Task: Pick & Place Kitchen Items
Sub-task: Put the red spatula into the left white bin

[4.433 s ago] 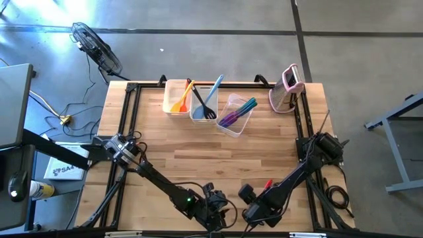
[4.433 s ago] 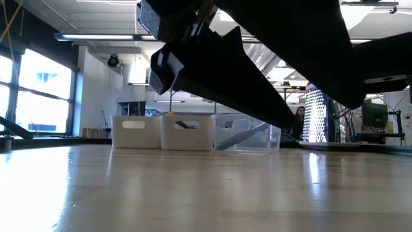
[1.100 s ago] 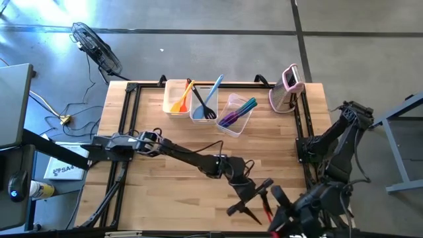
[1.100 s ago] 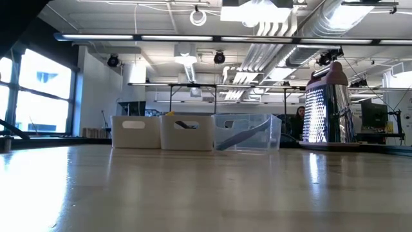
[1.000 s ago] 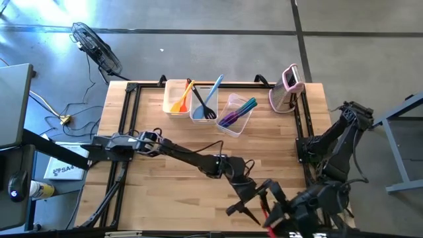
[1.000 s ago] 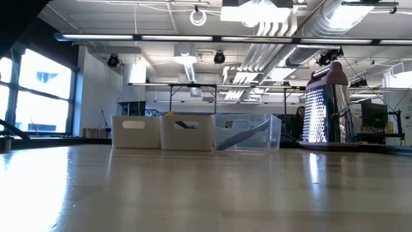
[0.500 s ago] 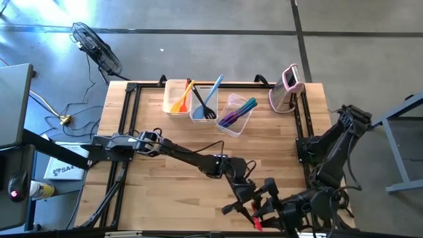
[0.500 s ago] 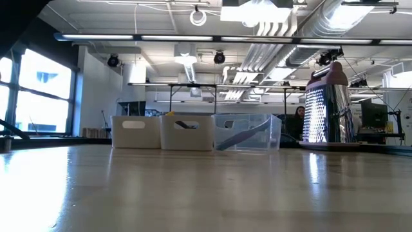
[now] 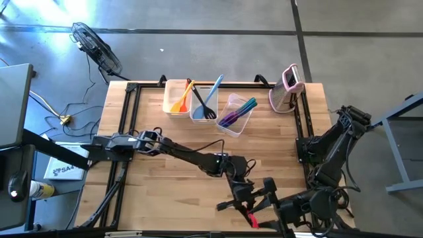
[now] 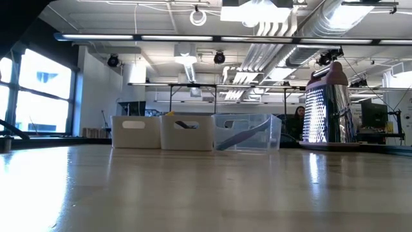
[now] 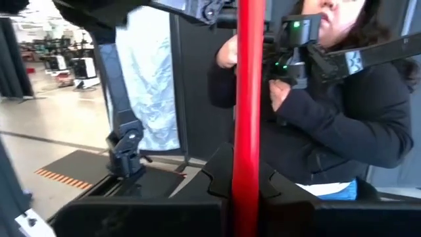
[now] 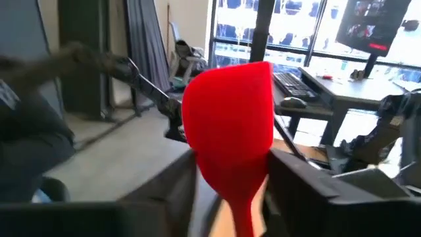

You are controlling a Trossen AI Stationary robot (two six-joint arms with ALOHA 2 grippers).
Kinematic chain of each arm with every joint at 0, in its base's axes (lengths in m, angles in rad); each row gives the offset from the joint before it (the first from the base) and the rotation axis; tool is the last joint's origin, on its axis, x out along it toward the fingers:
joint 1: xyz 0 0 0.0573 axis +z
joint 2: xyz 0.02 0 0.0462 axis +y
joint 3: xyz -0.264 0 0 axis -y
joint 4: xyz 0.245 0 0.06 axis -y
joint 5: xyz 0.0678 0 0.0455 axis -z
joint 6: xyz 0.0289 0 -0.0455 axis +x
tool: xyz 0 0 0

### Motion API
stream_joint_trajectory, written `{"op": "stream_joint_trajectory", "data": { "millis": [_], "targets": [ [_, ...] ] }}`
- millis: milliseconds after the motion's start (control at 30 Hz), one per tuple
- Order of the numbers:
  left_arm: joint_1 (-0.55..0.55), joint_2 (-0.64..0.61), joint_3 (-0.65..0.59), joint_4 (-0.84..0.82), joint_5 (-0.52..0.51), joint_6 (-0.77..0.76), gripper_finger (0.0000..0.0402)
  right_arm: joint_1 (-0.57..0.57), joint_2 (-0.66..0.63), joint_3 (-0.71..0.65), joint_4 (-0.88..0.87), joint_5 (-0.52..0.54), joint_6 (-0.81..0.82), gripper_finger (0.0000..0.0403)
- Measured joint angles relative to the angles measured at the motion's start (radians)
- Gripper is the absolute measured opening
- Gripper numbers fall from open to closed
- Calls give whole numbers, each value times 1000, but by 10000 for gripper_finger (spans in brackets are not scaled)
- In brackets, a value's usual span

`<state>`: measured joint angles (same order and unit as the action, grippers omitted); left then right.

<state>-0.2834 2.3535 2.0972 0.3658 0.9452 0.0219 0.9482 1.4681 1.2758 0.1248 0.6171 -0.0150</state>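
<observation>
Red spatula (image 11: 248,99) at near table (image 9: 152,192) edge

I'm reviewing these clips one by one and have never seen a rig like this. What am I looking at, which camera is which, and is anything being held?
Two dark robot arms work at a wooden table. One picture looks straight down; one sits at table height; the other two ride on the arms' wrists.

At the table's near edge the left gripper is shut on the handle of a red spatula; its wrist camera shows that handle between its fingers and a person in dark clothing beyond. The right gripper meets it there. Its fingers stand either side of the spatula's red blade, whether gripping is unclear.

At the far edge three plastic tubs hold coloured utensils, beside an upright pink-and-white grater.
</observation>
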Motion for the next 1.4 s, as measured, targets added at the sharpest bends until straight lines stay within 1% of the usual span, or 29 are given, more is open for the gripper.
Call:
{"op": "stream_joint_trajectory", "data": {
  "millis": [100, 167, 233, 300, 367, 467, 533, 600, 633, 700, 767, 800, 867, 933, 967, 1033, 1133, 1233, 1333, 1367, 1400],
  "targets": [
    [1, 0, 0, -4, 15, -4, 1, 2, 0, 0, 43, -17, 46, 237],
    [3, 0, -1, -10, 13, -5, 1, 8, 0, 0, 72, -21, 41, 277],
    [6, 0, -1, -7, 13, -8, 1, 17, 0, 0, 118, -16, -3, 307],
    [9, 0, -1, -6, 13, -11, 1, 35, 0, 0, 189, 10, -72, 325],
    [10, -5, -1, -19, -2, -34, 1, 70, -4, 0, 255, 92, -159, 332],
    [17, -23, -1, -66, -70, -38, 0, 145, -14, 0, 355, 245, -318, 332],
    [23, -52, -1, -155, -125, -27, 0, 204, -17, 0, 432, 367, -430, 329],
    [29, -82, -1, -251, -233, 20, 0, 259, -18, 1, 476, 497, -530, 325],
    [29, -103, -1, -320, -295, 50, 0, 284, -18, 1, 485, 554, -553, 323],
    [29, -146, -1, -453, -417, 106, 0, 318, -18, 1, 490, 643, -558, 319],
    [28, -199, -1, -577, -557, 156, 0, 341, -18, 1, 473, 699, -524, 316],
    [28, -229, -2, -655, -628, 175, 0, 344, -17, 1, 453, 710, -497, 314],
    [28, -285, 0, -749, -740, 190, 0, 344, -14, 1, 407, 721, -443, 313],
    [28, -350, -1, -884, -850, 190, 0, 339, -12, 1, 342, 721, -375, 313],
    [28, -380, -1, -907, -893, 185, 0, 332, -12, 1, 308, 720, -340, 313],
    [28, -450, -1, -1021, -992, 173, 0, 315, -12, 1, 240, 726, -268, 313],
    [28, -551, 0, -1144, -1152, 129, 0, 289, -12, 1, 141, 740, -167, 312],
    [28, -639, 2, -1301, -1403, 105, 0, 263, -12, 1, 42, 743, -67, 312],
    [34, -698, 0, -1513, -1720, 109, 0, 242, -12, 0, -35, 741, 14, 312],
    [40, -719, 2, -1570, -1810, 109, 0, 235, -12, 0, -62, 740, 47, 312],
    [42, -733, 1, -1665, -1874, 109, 0, 227, -12, 0, -85, 742, 70, 312]
  ]
}}
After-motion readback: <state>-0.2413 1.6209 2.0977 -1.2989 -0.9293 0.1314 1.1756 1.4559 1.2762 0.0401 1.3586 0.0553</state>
